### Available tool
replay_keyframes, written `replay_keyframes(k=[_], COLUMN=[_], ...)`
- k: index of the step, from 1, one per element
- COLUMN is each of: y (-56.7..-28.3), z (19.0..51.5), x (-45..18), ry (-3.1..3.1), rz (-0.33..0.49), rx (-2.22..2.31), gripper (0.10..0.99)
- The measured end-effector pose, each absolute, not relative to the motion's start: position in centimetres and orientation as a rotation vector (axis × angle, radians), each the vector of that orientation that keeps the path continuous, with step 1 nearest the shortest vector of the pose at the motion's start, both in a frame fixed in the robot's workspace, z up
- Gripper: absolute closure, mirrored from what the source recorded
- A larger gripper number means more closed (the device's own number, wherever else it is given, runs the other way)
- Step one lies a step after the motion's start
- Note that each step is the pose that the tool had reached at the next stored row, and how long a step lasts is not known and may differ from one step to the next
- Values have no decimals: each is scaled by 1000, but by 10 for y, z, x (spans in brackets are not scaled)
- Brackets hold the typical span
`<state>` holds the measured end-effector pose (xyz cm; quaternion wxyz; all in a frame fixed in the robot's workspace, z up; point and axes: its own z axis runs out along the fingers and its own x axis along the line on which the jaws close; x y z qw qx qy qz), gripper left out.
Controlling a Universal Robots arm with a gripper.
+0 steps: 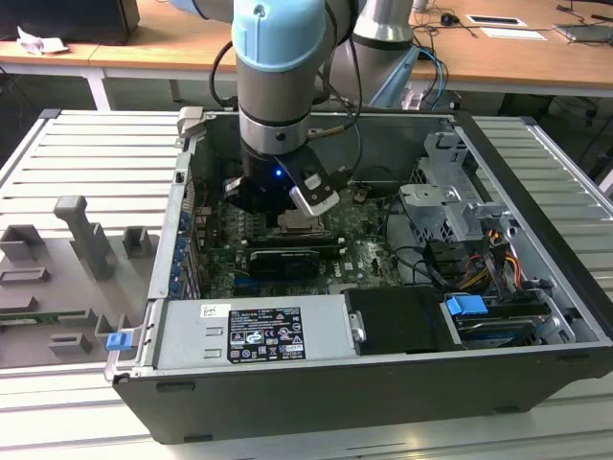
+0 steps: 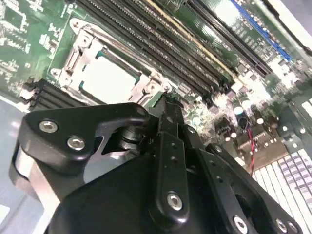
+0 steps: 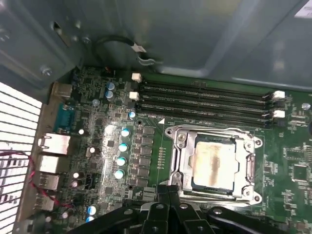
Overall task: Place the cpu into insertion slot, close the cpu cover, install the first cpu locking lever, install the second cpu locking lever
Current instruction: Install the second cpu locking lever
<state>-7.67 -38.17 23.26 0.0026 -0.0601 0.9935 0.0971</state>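
Observation:
The cpu (image 3: 216, 163) lies flat in the insertion slot (image 3: 195, 183), its pale metal top facing up; it is also visible in the second wrist view (image 2: 109, 79). The cpu cover (image 3: 181, 161), a silvery frame, lies down around the chip (image 2: 73, 58). My gripper (image 3: 168, 189) is shut, its black fingers pressed together just at the socket's edge, beside the cover's rim (image 2: 168, 105). In the exterior view the gripper (image 1: 292, 218) hangs low inside the computer case over the socket (image 1: 305, 228). I cannot make out how the locking levers stand.
Long black memory slots (image 3: 204, 100) run beside the socket. Capacitors (image 3: 122, 146) and rear ports (image 3: 51, 156) lie on the other side. The case holds a power supply (image 1: 249, 331) and a drive cage (image 1: 450, 201). Grey fixtures (image 1: 86, 240) stand at the exterior view's left.

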Motion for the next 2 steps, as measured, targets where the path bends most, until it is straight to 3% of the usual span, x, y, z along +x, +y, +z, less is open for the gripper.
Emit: replay_keyframes(k=[2], y=[-382], z=[234], x=[-77], ry=[3116], rz=[305], rx=[-188], gripper=[980])
